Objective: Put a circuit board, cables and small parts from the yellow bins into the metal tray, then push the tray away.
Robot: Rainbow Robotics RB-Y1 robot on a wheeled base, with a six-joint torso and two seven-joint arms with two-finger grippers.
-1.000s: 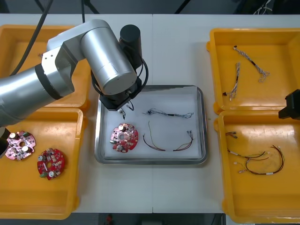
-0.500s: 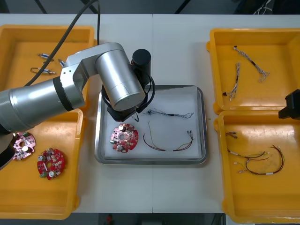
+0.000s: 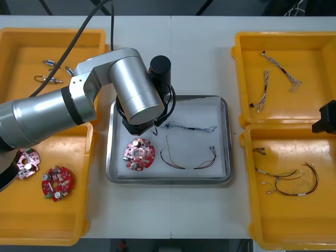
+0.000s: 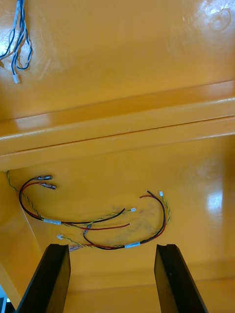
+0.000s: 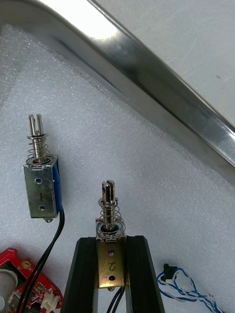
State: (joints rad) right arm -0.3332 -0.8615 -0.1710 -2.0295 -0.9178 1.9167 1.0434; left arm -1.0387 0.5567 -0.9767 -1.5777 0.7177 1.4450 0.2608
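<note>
- Gripping a small metal part (image 5: 108,215) by its body, the left gripper (image 3: 151,125) hangs over the left half of the metal tray (image 3: 227,137). Its jaws are closed on the part, whose spring end juts past the fingertips.
- The tray's shiny rim runs just beyond that spring end, with white lining between them.
- A 2nd small metal part (image 5: 41,186) lies on the lining beside the held one, apart from it.
- The circuit board (image 3: 139,155) sits in the tray's near-left area, just beside the gripper.
- The blue and white cable (image 3: 189,127) and the red and yellow cables (image 3: 173,160) lie mid-tray, and white lining shows toward the far-right corner.
- The right gripper (image 4: 111,274) is at the table's right edge, above the near-right bin. Its fingers stand apart with nothing between them, over loose cables (image 4: 93,227).
- 4 yellow bins (image 3: 283,35) flank the tray, with narrow strips of light table (image 3: 199,58) along each side rim.
- 2 spare boards (image 3: 56,182) rest in the near-left bin.
</note>
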